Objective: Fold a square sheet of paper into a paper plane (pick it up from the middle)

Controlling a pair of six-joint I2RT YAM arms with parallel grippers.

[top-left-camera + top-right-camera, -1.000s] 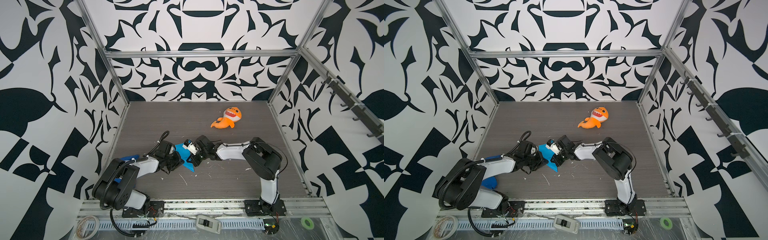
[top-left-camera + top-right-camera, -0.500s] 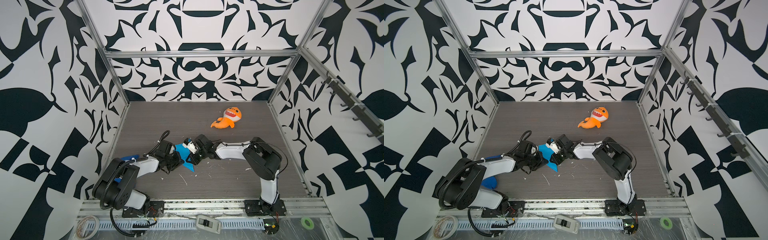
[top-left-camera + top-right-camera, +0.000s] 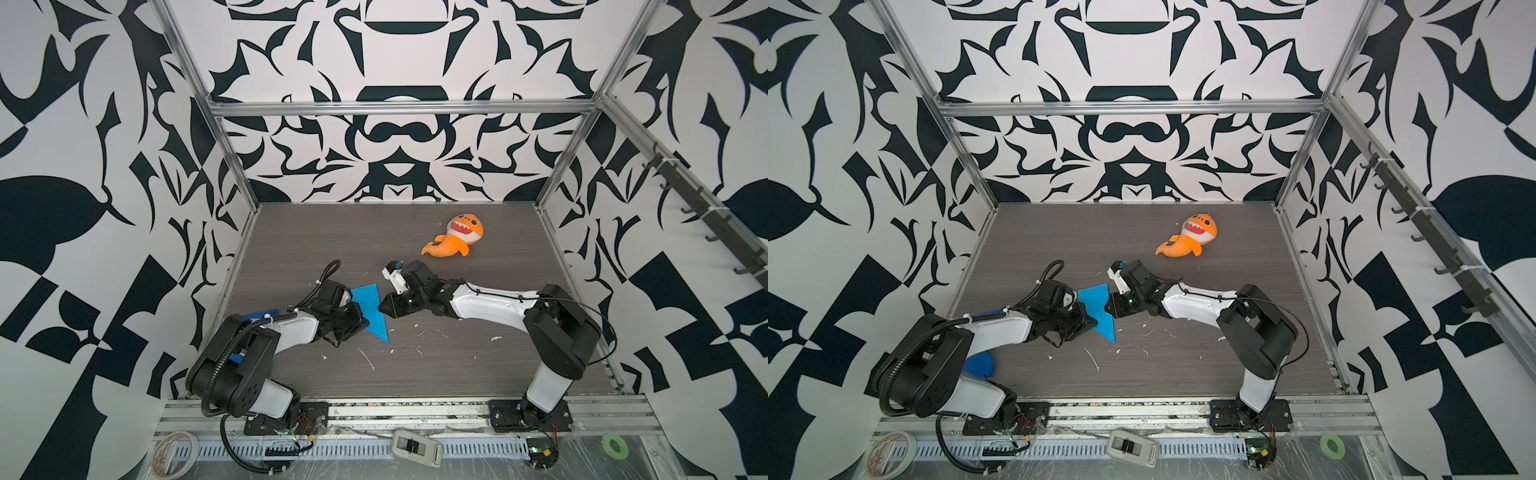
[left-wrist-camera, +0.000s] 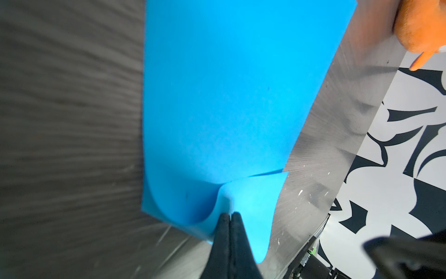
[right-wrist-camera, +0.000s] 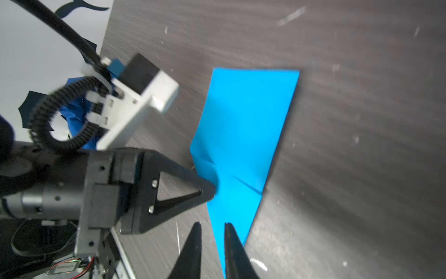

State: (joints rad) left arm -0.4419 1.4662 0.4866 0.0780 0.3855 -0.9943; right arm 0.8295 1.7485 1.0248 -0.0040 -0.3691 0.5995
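The square sheet of paper (image 3: 371, 308) (image 3: 1096, 309) is bright blue and folded into a long, narrow pointed shape that lies on the dark table. Creases and a curled flap show in the left wrist view (image 4: 217, 96). My left gripper (image 3: 360, 322) (image 3: 1086, 322) (image 4: 230, 213) is shut on the paper's edge near its middle. My right gripper (image 3: 384, 309) (image 3: 1109, 309) (image 5: 212, 224) hovers at the paper's opposite edge, toward its pointed end (image 5: 231, 212). Its jaws are slightly apart and hold nothing.
An orange shark plush (image 3: 455, 237) (image 3: 1190, 237) lies at the back right. A dark blue disc (image 3: 979, 365) sits beneath the left arm. White scraps (image 3: 365, 357) dot the table. A tape roll (image 3: 172, 451), a white device (image 3: 417, 446) and a green ring (image 3: 615, 445) rest on the front rail.
My right gripper's jaws have parted a little and its wrist has shifted slightly toward the back. The left gripper stays shut on the paper.
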